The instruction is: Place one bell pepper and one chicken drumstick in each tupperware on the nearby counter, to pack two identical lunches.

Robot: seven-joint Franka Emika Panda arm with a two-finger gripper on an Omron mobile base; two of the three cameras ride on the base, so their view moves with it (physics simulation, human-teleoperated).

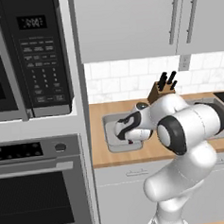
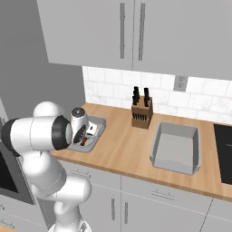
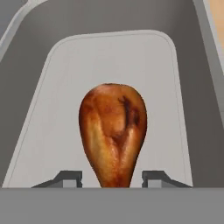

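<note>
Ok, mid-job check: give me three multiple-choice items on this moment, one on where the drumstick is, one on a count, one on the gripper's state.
1. Where is the chicken drumstick?
A. Over the floor of a tupperware, between the fingertips
B. On the stovetop
C. Beside the knife block

2. How many tupperware tubs stand on the counter?
A. One
B. Two
C. Three

3. How does the gripper stand?
A. Shut flat, nothing in it
B. Fingertips spread to either side of the drumstick's narrow end
C. Clamped on the tub's rim

Answers:
1. A: the hand view shows the drumstick against the pale tub floor, its narrow end between the fingertips.
2. B: the right base view shows one tub under the hand and another near the stovetop.
3. B: each tip sits apart from the drumstick, with pale floor between.
</note>
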